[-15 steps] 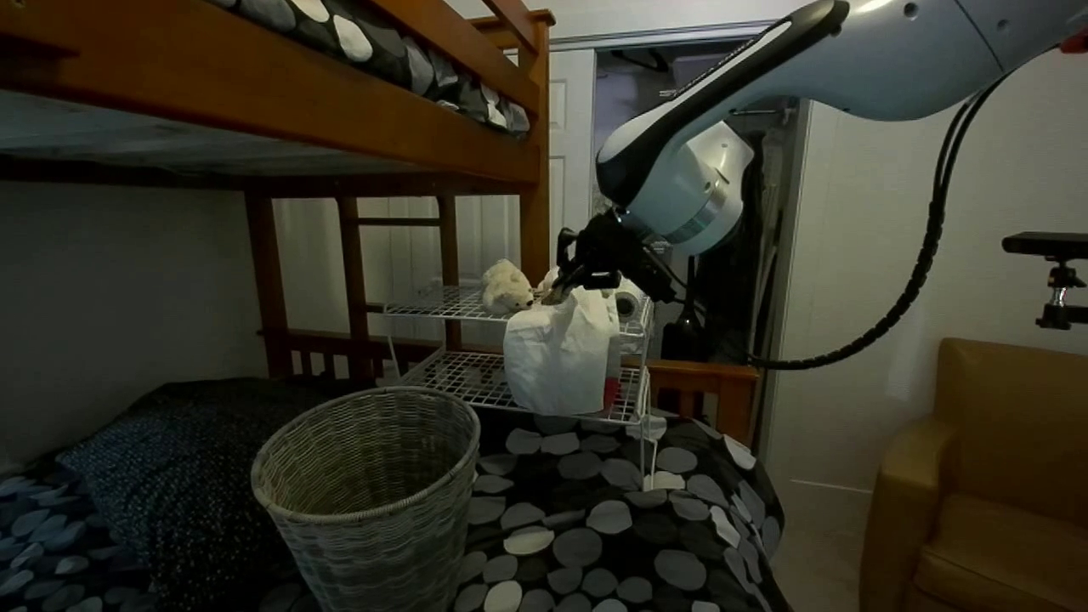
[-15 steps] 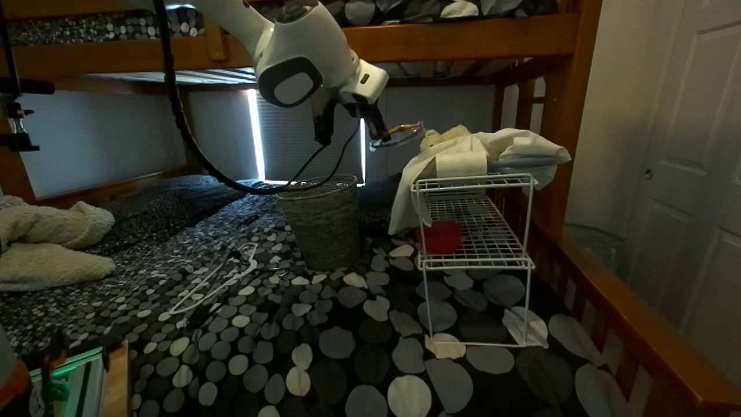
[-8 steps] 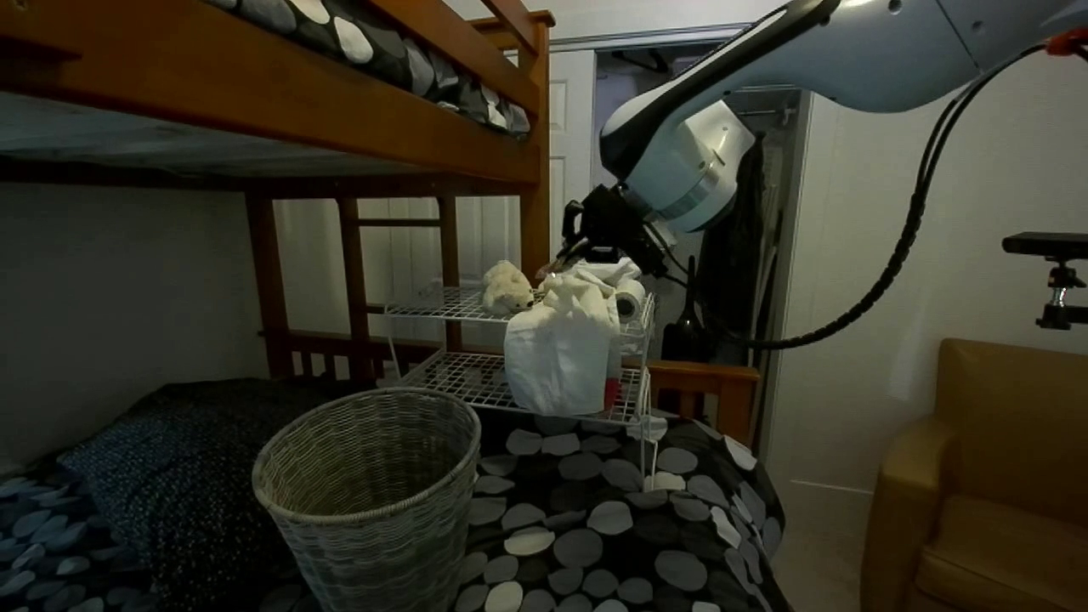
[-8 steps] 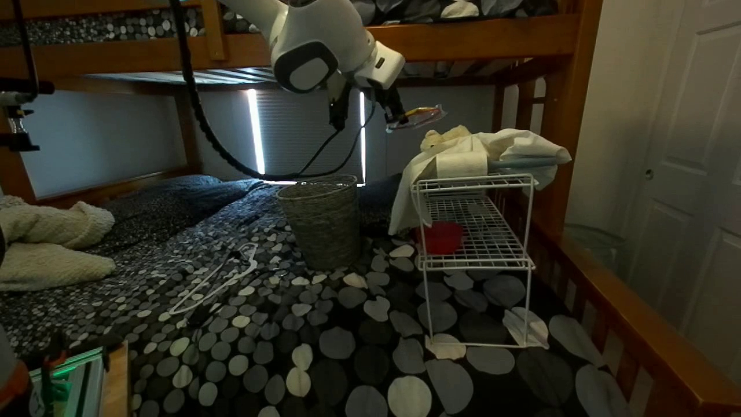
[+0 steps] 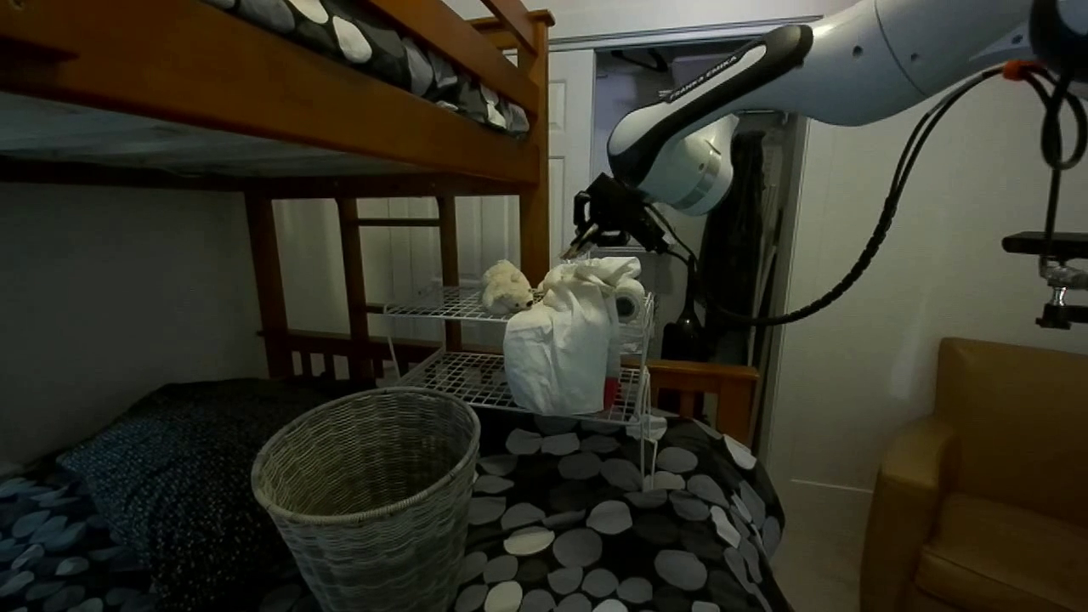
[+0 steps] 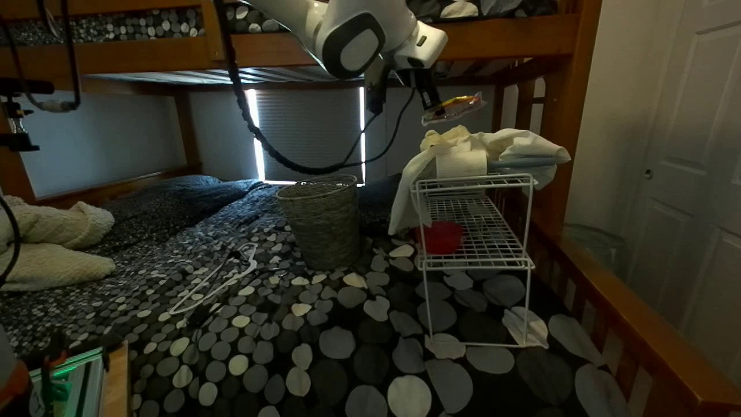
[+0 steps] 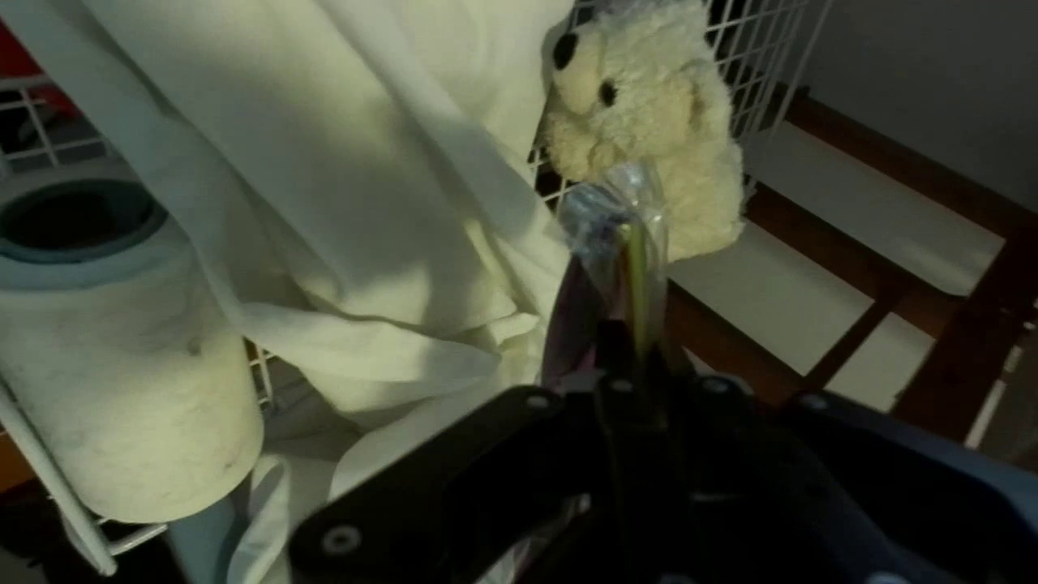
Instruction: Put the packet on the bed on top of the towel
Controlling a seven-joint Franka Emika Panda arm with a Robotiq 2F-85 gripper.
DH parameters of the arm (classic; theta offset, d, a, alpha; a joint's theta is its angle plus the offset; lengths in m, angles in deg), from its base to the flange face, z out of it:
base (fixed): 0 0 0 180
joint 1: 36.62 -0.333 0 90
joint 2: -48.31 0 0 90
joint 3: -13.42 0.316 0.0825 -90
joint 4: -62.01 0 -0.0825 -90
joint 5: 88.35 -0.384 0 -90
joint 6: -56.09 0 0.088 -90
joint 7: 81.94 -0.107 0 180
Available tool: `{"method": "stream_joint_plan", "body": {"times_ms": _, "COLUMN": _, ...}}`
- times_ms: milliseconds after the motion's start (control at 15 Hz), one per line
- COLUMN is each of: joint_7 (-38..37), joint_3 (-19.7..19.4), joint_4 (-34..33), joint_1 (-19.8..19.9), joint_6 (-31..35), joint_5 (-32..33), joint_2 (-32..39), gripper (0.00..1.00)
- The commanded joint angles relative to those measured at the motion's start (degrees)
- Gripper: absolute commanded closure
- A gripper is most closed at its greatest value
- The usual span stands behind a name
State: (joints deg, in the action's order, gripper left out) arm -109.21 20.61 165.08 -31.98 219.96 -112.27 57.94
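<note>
One clear packet (image 6: 457,106) is up in the air, off the bed (image 6: 370,370), in the grip of the gripper (image 7: 639,357). The fingers (image 7: 612,345) are clenched on it, and in the wrist view the film pokes out past them towards twelve o'clock. A yellow strip shows through the film; the rest of the contents is too blurred to tell. In an exterior view the packet tilts with its higher end towards two o'clock, and a gap shows between it and the white towel (image 6: 503,143), from which it lies between ten and eleven o'clock. Whether it is directly over the cloth I cannot tell.

The towel is draped over the top shelf of a white wire rack (image 6: 476,265) standing on the bed, with one end hanging towards six o'clock. Just beside it, at ten o'clock in an exterior view, a cream toy bear (image 5: 507,289) sits on the top shelf. A white roll (image 7: 130,373) lies at nine o'clock from the gripper in the wrist view.

On the lower shelf is a red bowl (image 6: 443,237), at the nine o'clock side in an exterior view. There too, a wicker basket (image 6: 321,226) stands on the bed at nine o'clock from the rack, apart from it. The arm (image 5: 858,76) reaches in from two o'clock in an exterior view.
</note>
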Motion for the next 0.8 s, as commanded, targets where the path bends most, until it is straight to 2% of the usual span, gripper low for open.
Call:
{"method": "stream_joint_plan", "body": {"times_ms": 0, "joint_7": -9.19, "joint_3": -3.59, "joint_4": -8.46, "joint_1": -1.31, "joint_6": -3.50, "joint_5": 7.07, "joint_2": 6.68, "gripper": 0.98}}
{"method": "stream_joint_plan", "body": {"times_ms": 67, "joint_7": -10.98, "joint_3": -4.13, "joint_4": -10.46, "joint_1": -1.44, "joint_6": -5.47, "joint_5": 7.73, "joint_2": 7.79, "gripper": 0.98}}
{"method": "stream_joint_plan", "body": {"times_ms": 133, "joint_7": -11.80, "joint_3": -4.65, "joint_4": -11.54, "joint_1": -1.72, "joint_6": -8.42, "joint_5": 9.20, "joint_2": 8.20, "gripper": 0.67}}
{"method": "stream_joint_plan", "body": {"times_ms": 200, "joint_7": -13.21, "joint_3": -5.19, "joint_4": -12.63, "joint_1": -2.45, "joint_6": -9.31, "joint_5": 10.82, "joint_2": 9.29, "gripper": 0.66}}
{"method": "stream_joint_plan", "body": {"times_ms": 400, "joint_7": -13.32, "joint_3": -7.02, "joint_4": -13.86, "joint_1": -4.97, "joint_6": -12.39, "joint_5": 10.68, "joint_2": 8.56, "gripper": 0.44}}
{"method": "stream_joint_plan", "body": {"times_ms": 533, "joint_7": -14.26, "joint_3": -8.60, "joint_4": -11.07, "joint_1": -6.25, "joint_6": -10.82, "joint_5": 11.70, "joint_2": 4.71, "gripper": 0.30}}
{"method": "stream_joint_plan", "body": {"times_ms": 733, "joint_7": -11.04, "joint_3": -10.37, "joint_4": -4.39, "joint_1": -6.73, "joint_6": -8.57, "joint_5": 15.53, "joint_2": -2.89, "gripper": 0.08}}
